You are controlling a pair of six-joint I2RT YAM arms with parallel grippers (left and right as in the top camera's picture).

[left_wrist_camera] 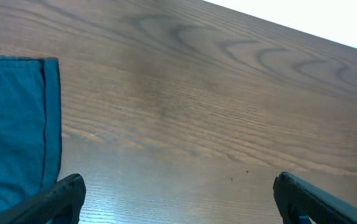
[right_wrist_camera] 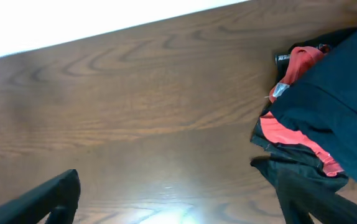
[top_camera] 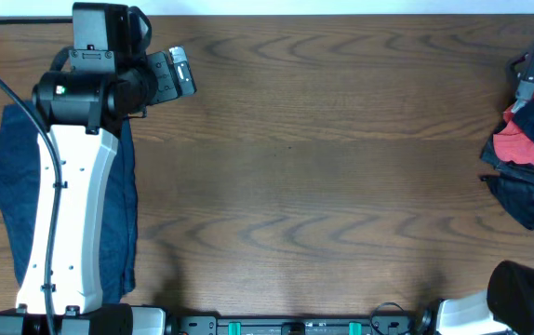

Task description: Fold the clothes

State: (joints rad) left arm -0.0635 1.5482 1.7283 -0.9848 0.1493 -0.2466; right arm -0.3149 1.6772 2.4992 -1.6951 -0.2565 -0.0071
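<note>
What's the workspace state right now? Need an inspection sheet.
Surface: wooden table, bare across the middle.
Job's things: navy cloth lies flat at the left, partly under the left arm; its hemmed corner shows in the left wrist view. A pile of dark and red clothes sits unfolded at the right edge.
Clutter: nothing seen.
Grippers: left gripper open, nothing between its fingers, beside the cloth. Right gripper open and empty, up near the pile.
Cables: black cable runs along the left arm, over the cloth.
Surroundings: white strip beyond the far edge; rig bar along the near edge.
</note>
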